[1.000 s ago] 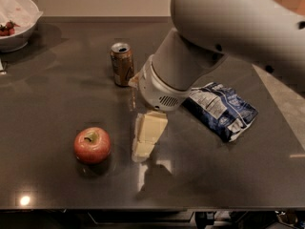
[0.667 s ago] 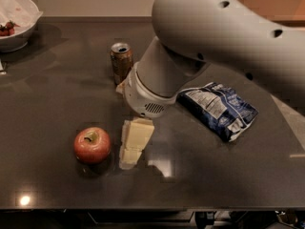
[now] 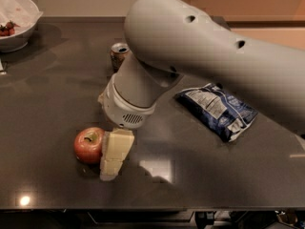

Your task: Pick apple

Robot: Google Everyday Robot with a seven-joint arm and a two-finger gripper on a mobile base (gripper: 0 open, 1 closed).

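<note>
The apple [image 3: 88, 144] is red with a yellow-green patch around its stem. It rests on the dark table [image 3: 52, 104] at the front left. My gripper [image 3: 113, 155] is cream-coloured and points down at the table right beside the apple, still above the table and overlapping its right edge in view. The big grey arm [image 3: 200, 46] reaches in from the upper right and hides the table behind the gripper.
A soda can [image 3: 119, 55] stands behind the gripper, partly hidden by the arm. A blue chip bag [image 3: 217, 109] lies to the right. A white bowl [image 3: 14, 25] with dark red berries sits at the far left corner. The table's front edge [image 3: 143, 208] is close below.
The arm has swung left and the gripper has moved from a gap right of the apple to where it overlaps the apple's right edge in view. The apple has not moved.
</note>
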